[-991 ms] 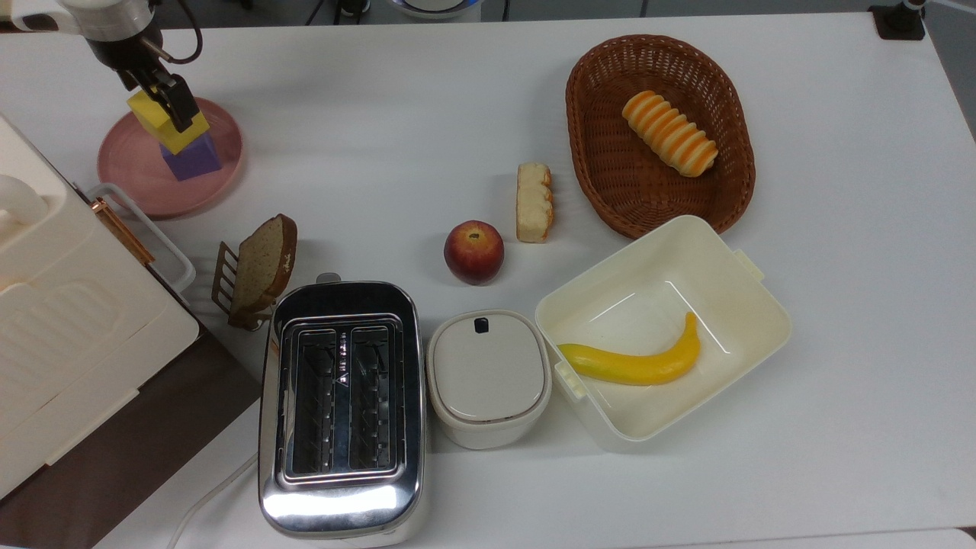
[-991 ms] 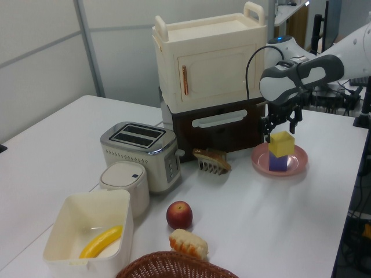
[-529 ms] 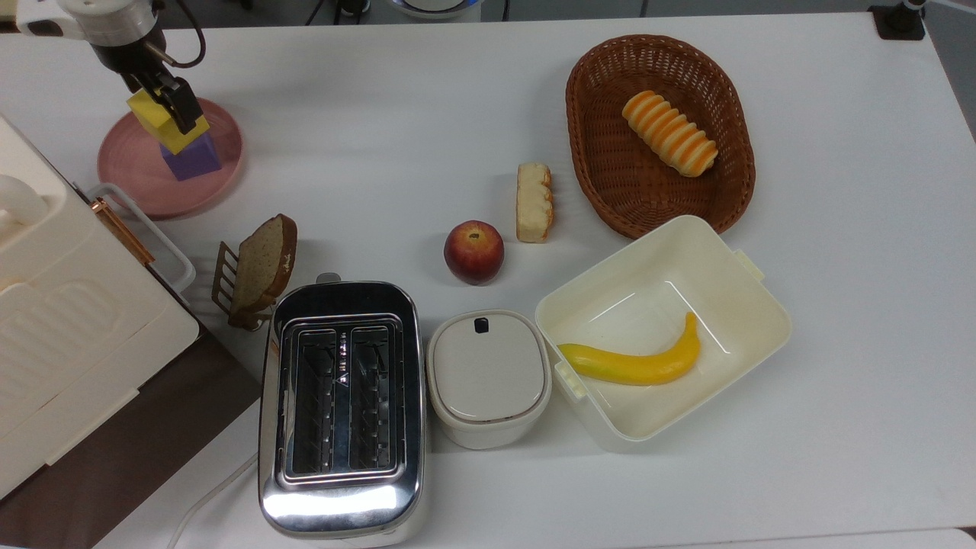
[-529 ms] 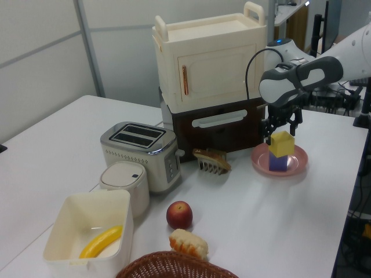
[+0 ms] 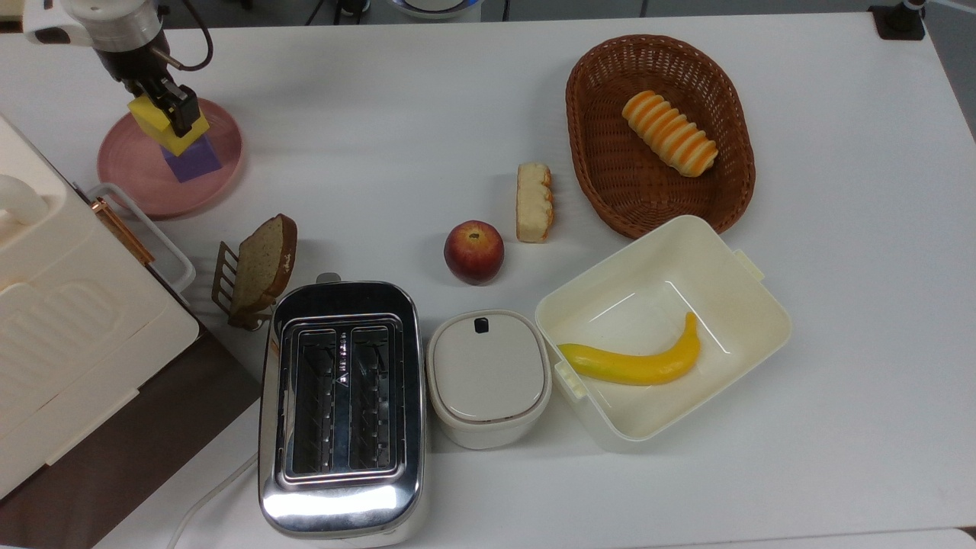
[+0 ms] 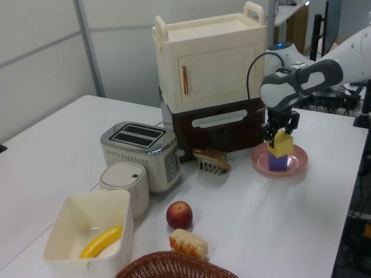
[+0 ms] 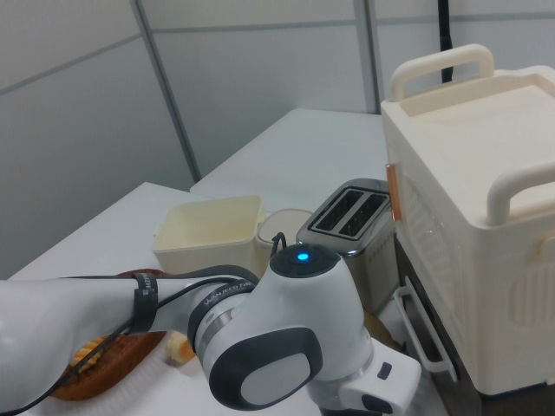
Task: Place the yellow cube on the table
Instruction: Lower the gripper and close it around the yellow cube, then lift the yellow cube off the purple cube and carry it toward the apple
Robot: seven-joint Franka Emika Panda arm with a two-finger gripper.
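No legible text, label, brand name, number or sign on any item in the top view, left view or right view, except the lettering starting "WAN" on the robot arm's dark band in the right view.

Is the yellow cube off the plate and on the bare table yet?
No. In the top view the yellow cube sits on the purple cube on the pink plate, with the tool around it.
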